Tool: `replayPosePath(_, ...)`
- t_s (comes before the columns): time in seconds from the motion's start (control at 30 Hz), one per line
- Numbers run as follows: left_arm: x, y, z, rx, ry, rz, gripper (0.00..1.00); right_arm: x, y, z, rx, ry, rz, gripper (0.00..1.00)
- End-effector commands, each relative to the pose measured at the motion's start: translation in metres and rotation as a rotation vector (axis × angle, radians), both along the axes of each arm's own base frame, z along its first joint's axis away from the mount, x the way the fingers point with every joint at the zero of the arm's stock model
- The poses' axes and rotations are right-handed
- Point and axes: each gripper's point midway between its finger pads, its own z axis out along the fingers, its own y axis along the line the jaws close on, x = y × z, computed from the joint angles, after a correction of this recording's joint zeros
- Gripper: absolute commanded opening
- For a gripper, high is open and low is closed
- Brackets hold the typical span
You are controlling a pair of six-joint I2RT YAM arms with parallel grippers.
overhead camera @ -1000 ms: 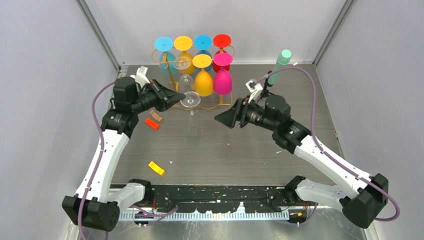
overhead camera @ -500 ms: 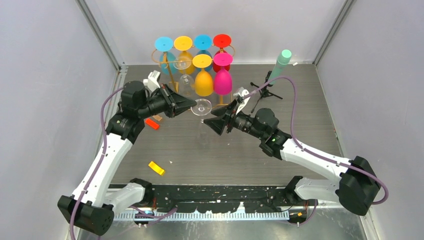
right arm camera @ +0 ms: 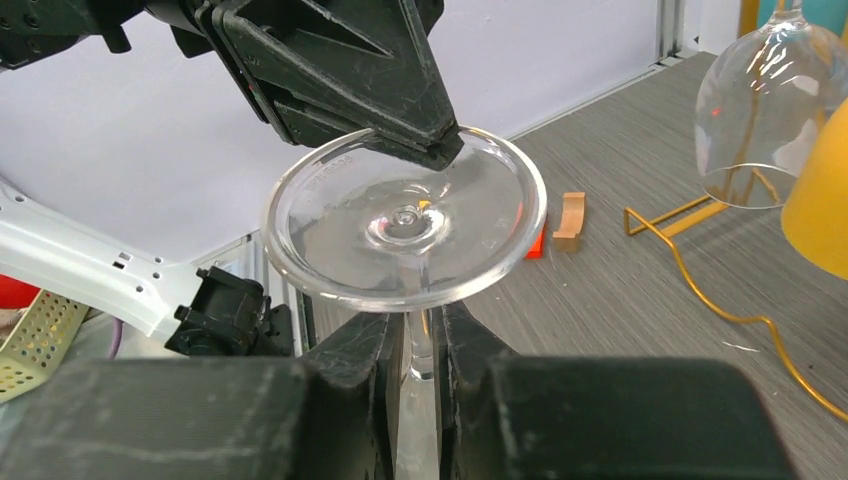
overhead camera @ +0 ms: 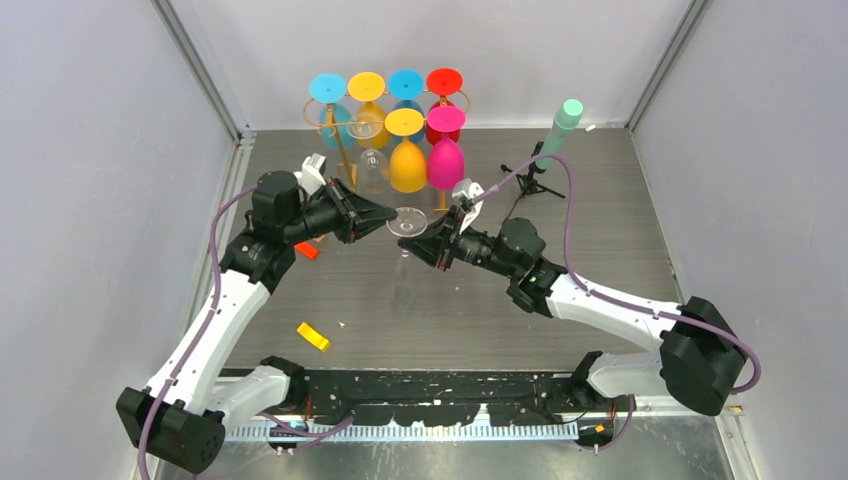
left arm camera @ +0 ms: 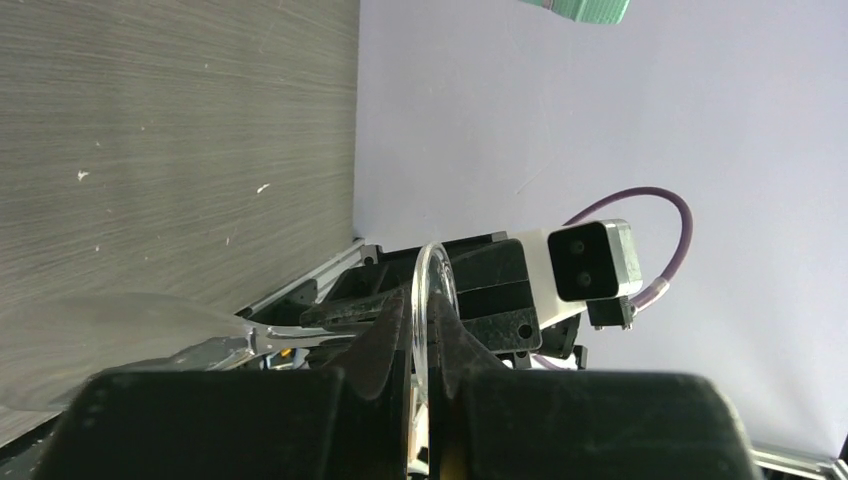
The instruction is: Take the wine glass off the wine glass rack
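A clear wine glass [overhead camera: 406, 220] hangs foot-up over the table, in front of the gold wine glass rack [overhead camera: 343, 150] and apart from it. My left gripper [overhead camera: 391, 213] is shut on the rim of its round foot [left arm camera: 430, 285], which shows edge-on between the fingers [left arm camera: 385, 340]. My right gripper [right arm camera: 420, 330] is closing on the stem just under the foot [right arm camera: 405, 215]; from above, the right gripper [overhead camera: 420, 245] faces the left one. The bowl below is faint. Another clear glass [right arm camera: 760, 110] and several coloured ones hang on the rack.
A black tripod with a green cylinder [overhead camera: 555, 135] stands at the back right. A red block [overhead camera: 305, 250], a tan block [right arm camera: 571, 218] and an orange block [overhead camera: 313, 336] lie on the left of the table. The rack's wire base [right arm camera: 690, 270] runs along the floor nearby.
My left gripper has carried the glass right and forward, away from the rack. My right arm has swung left to meet it and its jaws are closing on the stem.
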Motion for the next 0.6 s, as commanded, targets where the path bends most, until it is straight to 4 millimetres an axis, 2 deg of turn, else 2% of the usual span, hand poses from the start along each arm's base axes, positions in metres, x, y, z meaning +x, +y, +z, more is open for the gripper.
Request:
replayPosePath(0.0, -0.010, -0.003, 0.030, -0.066, -0.092, -0.033, 0.00, 0.003, 0.005, 0.043, 0.131, -0.025, 0.002, 0.17)
replayPosePath(0.13, -0.010, -0.003, 0.029, -0.070, -0.088, -0.030, 0.00, 0.002, 0.007, 0.047, 0.168, -0.006, 0.017, 0.28)
replayPosePath(0.2, -0.009, -0.003, 0.028, -0.075, -0.083, -0.026, 0.00, 0.002, 0.007, 0.049, 0.189, 0.000, 0.018, 0.28)
replayPosePath(0.3, -0.008, -0.003, 0.029, -0.079, -0.084, -0.024, 0.00, 0.005, 0.006, 0.053, 0.217, 0.008, -0.001, 0.24)
replayPosePath(0.47, -0.008, -0.002, 0.030, -0.081, -0.089, -0.016, 0.00, 0.012, 0.003, 0.055, 0.241, 0.021, -0.040, 0.02)
replayPosePath(0.57, -0.007, -0.002, 0.029, -0.078, -0.091, -0.012, 0.01, 0.018, -0.001, 0.058, 0.273, 0.030, -0.079, 0.00)
